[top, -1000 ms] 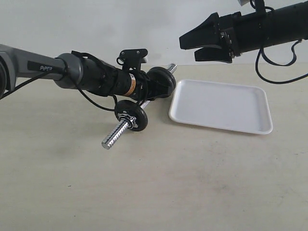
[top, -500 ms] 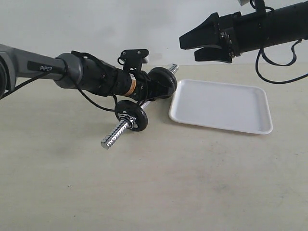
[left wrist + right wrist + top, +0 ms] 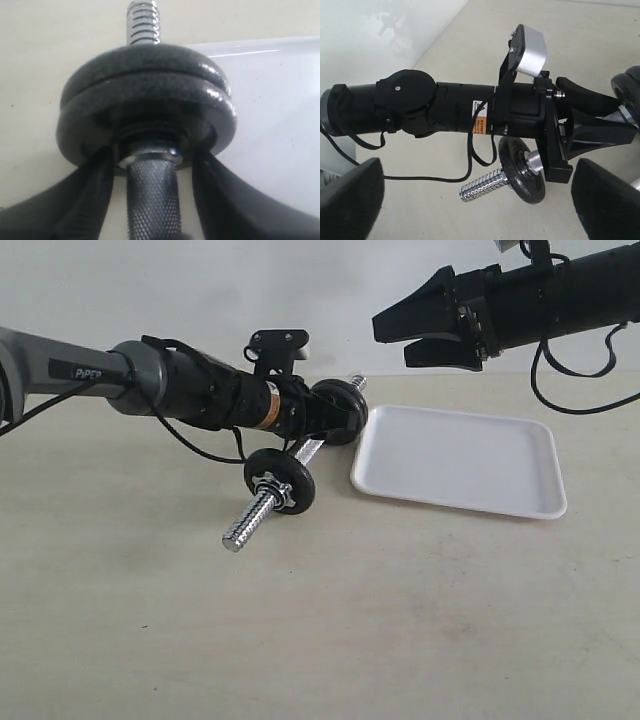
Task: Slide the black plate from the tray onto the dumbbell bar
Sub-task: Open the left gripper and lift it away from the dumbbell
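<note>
- Looking across the table (image 3: 350, 630), I see the dumbbell bar (image 3: 255, 515) lying at a slant, one threaded end pointing toward me and the other close to the tray's corner.
- The black plate (image 3: 145, 57) is on the bar, threaded onto the end beside the tray (image 3: 460, 465), with bare screw thread sticking out past it.
- It sits flush against a second black disc (image 3: 145, 107) on the same end; the two look pressed together.
- A third disc (image 3: 280, 480) sits near the other end of the bar, with a small metal collar on its outer face.
- The left gripper (image 3: 152, 165) straddles the knurled shaft just behind the paired discs. Its fingers (image 3: 85, 200) stand open, with pale table showing between each finger and the shaft, so it grips nothing.
- The right gripper (image 3: 392, 340) hangs high above the far side of the tray, spread wide and holding nothing.
- The tray lies flat on the table, just beside the paired discs.
</note>
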